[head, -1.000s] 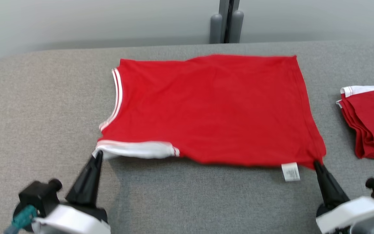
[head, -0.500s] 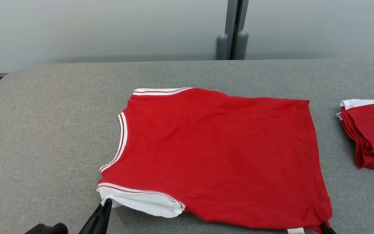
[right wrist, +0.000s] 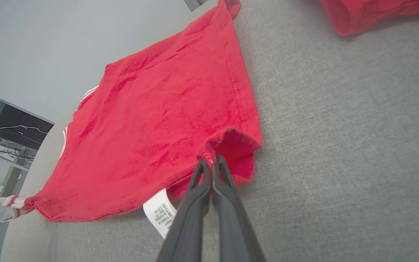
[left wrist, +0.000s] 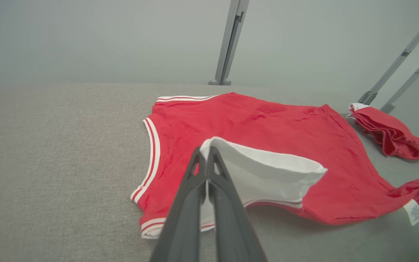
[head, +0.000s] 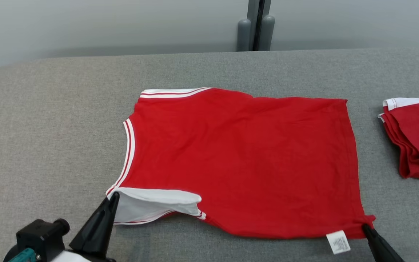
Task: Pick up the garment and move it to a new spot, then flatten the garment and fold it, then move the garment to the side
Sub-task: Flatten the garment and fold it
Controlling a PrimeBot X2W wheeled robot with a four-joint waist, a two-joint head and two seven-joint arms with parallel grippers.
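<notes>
Bright even light, soft shadows, wrist views distorted.

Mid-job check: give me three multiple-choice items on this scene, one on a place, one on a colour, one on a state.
1. Where does the folded red pile lie relative to the spread garment?
A) to the robot's right
B) to the robot's left
C) on top of it

2. What colour is the sleeve held by the left pincer?
A) blue
B) white
C) black

3. The right pincer is:
A) open, holding nothing
B) shut on the garment's hem corner
C) shut on the folded red pile

Answers:
1 A: the pile sits at the head view's right edge, apart from the garment.
2 B: white fabric surrounds its fingertips.
3 B: its jaws meet on bunched red hem.
</notes>
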